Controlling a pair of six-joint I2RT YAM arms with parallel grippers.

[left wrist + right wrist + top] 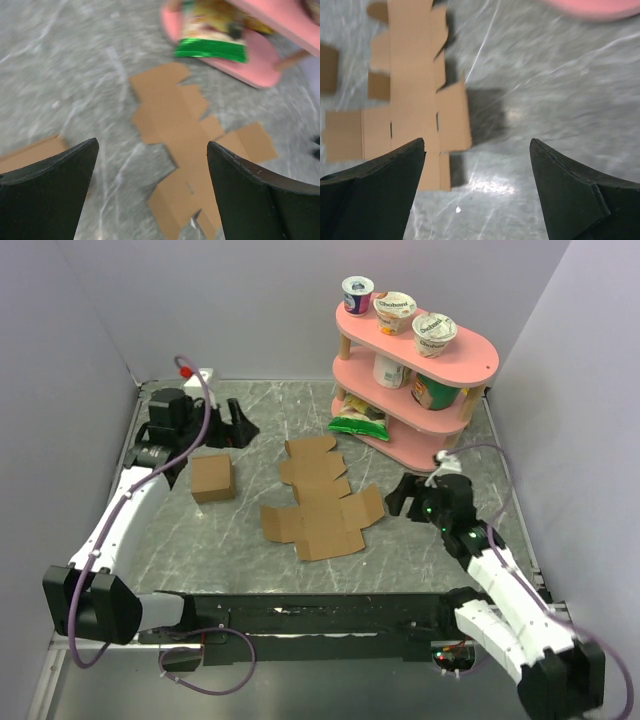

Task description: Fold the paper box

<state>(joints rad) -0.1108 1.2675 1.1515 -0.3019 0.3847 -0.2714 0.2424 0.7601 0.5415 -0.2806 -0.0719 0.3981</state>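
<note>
Fold not started: the paper box [322, 508] lies as an open cross-like sheet mid-table, panels unfolded, its right flap perhaps slightly lifted, nothing touching it. Left gripper [152, 145] sits toward the far left corner, jaws wide apart and empty; right gripper [477, 142] is likewise spread and empty, hovering just beside the sheet's right flap toward the right edge. By my read everything is left: panels up, side flaps in, tabs tucked. The small brown cube [212, 478] near the left edge and pink shelf [480, 360] in the far right corner are bystanders.
</note>
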